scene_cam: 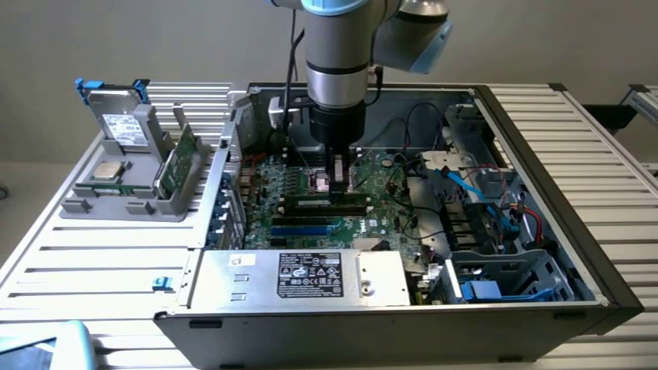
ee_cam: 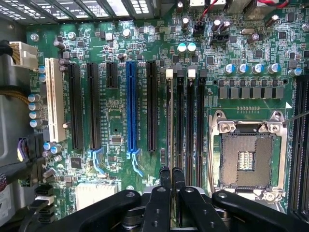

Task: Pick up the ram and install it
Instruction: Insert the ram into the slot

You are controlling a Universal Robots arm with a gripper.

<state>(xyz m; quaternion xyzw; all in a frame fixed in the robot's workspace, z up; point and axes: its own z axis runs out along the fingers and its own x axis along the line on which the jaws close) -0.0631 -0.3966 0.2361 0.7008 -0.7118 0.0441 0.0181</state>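
In the exterior view my gripper (scene_cam: 332, 183) reaches straight down into the open computer case (scene_cam: 575, 231), over the motherboard (scene_cam: 308, 220). The ram (ee_cam: 170, 121) appears edge-on in the wrist view as a thin green strip running along the first of the black memory slots (ee_cam: 179, 121). My gripper (ee_cam: 171, 170) is shut on it near its middle, one black finger on each side. From outside, the ram (scene_cam: 323, 202) is a dark bar just under the fingers. Whether it is pressed fully into the slot I cannot tell.
An empty processor socket (ee_cam: 246, 157) lies beside the memory slots, and a blue card slot (ee_cam: 130, 111) on their other side. At the exterior view's left a grey holder (scene_cam: 123, 204) carries a silver chip (scene_cam: 108, 171) and a green card (scene_cam: 180, 166). Power supply (scene_cam: 308, 277) and cables (scene_cam: 463, 185) crowd the case.
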